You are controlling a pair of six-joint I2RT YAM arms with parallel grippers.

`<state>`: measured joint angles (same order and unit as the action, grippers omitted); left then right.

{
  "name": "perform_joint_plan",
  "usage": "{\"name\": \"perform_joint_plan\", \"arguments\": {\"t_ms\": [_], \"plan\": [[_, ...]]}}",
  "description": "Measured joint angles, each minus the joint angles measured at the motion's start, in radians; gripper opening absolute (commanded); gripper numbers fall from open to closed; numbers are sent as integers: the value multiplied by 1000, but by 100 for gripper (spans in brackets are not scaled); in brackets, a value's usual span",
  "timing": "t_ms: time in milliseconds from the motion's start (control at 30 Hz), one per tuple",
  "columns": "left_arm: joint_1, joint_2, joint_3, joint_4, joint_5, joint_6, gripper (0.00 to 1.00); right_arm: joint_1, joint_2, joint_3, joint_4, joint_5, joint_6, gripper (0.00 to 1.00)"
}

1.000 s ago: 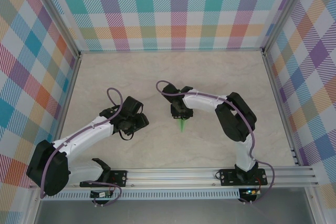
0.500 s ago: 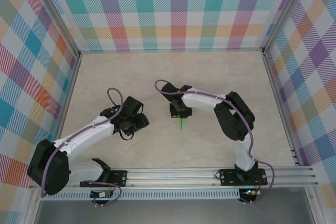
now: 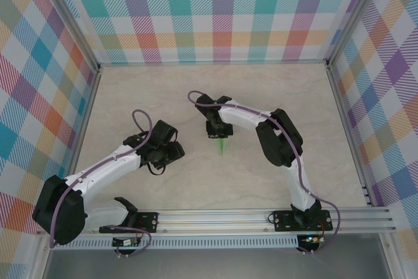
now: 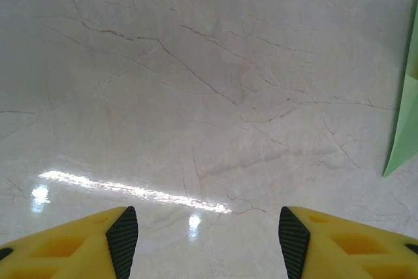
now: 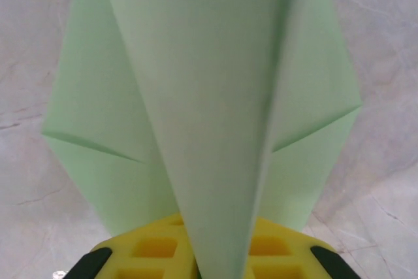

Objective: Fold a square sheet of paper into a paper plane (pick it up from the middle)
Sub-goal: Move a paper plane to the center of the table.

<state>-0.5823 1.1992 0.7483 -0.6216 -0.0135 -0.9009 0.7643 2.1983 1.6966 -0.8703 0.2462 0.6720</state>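
Right pincer (image 3: 220, 135), clenched on paper plane (image 3: 223, 146), shifted slightly toward far-left corner of counter (image 3: 150, 89), staying near middle. Plane tip pointed to near edge. Left pincer (image 4: 209, 233) released, waited beside. Folding looked nearly done.

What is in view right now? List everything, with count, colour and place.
paper plane: one, pale green, mid-table, its folded keel pinched in the right gripper
table: one, beige marble pattern, under everything
walls: three, multicolour plaid, at the left, far and right sides
rail: one, silver metal, along the near edge under the arm bases
cables: two, purple, one looping along each arm
arms: two, white and black, bolted at the near edge
left gripper: one, yellow fingers with black pads, open over bare table left of the plane
right gripper: one, yellow fingers, shut on the plane
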Motion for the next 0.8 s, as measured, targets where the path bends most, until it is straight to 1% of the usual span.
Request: {"name": "perform_joint_plan", "arguments": {"t_ms": [100, 200, 533, 633, 733, 767, 800], "plan": [[3, -13, 0, -5, -3, 1, 63, -4, 11, 11, -11, -15, -1, 18], [6, -35, 0, -6, -9, 3, 64, -5, 21, 28, -26, -23, 0, 22], [22, -80, -7, -6, -17, 8, 66, -16, 26, 39, -37, -59, 0, 24], [23, -102, -16, -5, -18, 18, 67, -20, 28, 48, -43, -73, -2, 29], [23, -129, -22, -5, -19, 35, 68, -21, 29, 58, -53, -84, -21, 31], [24, -140, -23, -5, -22, 43, 69, -21, 29, 62, -58, -87, -29, 33], [25, -150, -23, -5, -26, 52, 69, -21, 28, 66, -63, -89, -34, 37]]}}
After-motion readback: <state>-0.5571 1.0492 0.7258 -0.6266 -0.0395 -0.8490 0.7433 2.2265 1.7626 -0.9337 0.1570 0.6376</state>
